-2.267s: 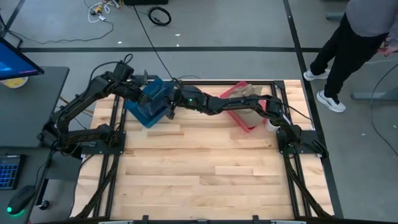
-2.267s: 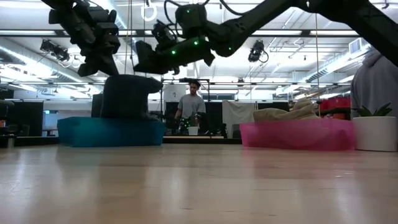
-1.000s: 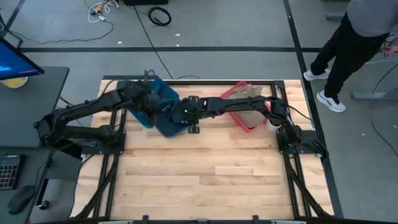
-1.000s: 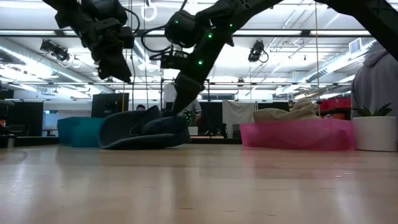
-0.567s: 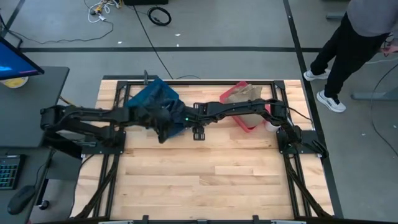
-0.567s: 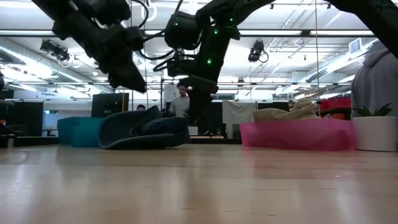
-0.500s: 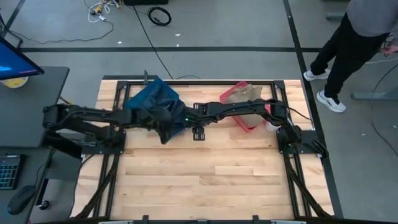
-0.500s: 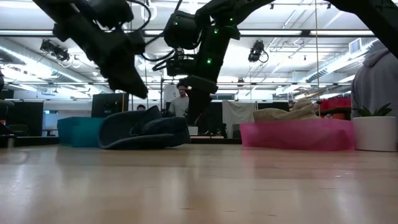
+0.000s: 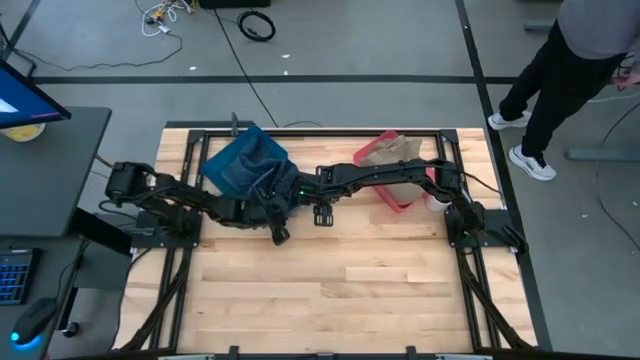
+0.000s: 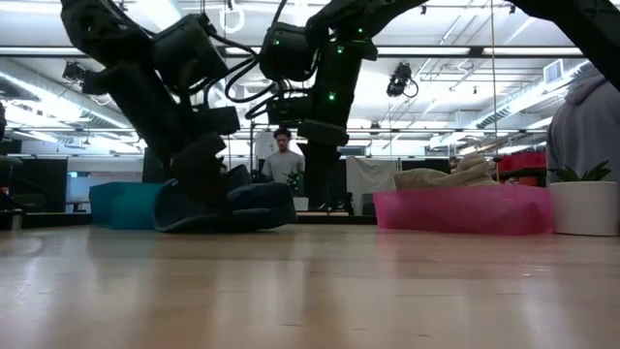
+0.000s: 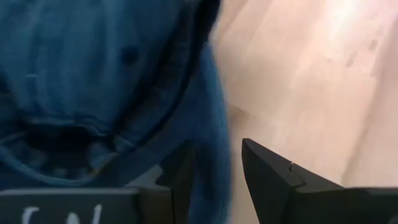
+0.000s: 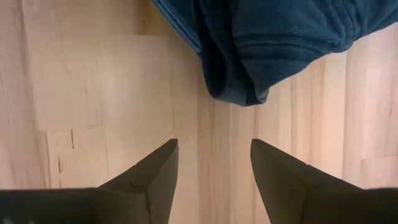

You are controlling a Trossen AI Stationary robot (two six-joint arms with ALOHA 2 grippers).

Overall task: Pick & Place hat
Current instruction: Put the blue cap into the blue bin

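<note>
The dark blue hat (image 10: 228, 206) lies flat on the table in front of the teal bin (image 10: 121, 205); from above the hat (image 9: 272, 200) shows at the bin's near right corner. My left gripper (image 9: 279, 235) is low at the hat's near side, open, and the hat's brim edge (image 11: 211, 124) shows in the gap between its fingers. My right gripper (image 9: 322, 213) hangs open just right of the hat, above bare wood, with the hat's edge (image 12: 249, 74) ahead of its fingers. My left gripper stands with a finger (image 11: 267, 177) on either side of the hat's brim edge (image 11: 214, 168). Whether either finger touches the cloth I cannot tell.
A pink bin (image 10: 455, 210) holding a beige hat (image 10: 441, 178) stands at the far right, with a white pot (image 10: 583, 207) beside it. A person (image 9: 570, 60) stands past the table's far right corner. The near half of the wooden table (image 9: 330, 290) is bare.
My right gripper has let go of the hat, gone down and shifted a little toward the table's right edge. My left arm has swung from over the bin toward the near edge and gone down to the hat's near side. The hat has come down onto the table.
</note>
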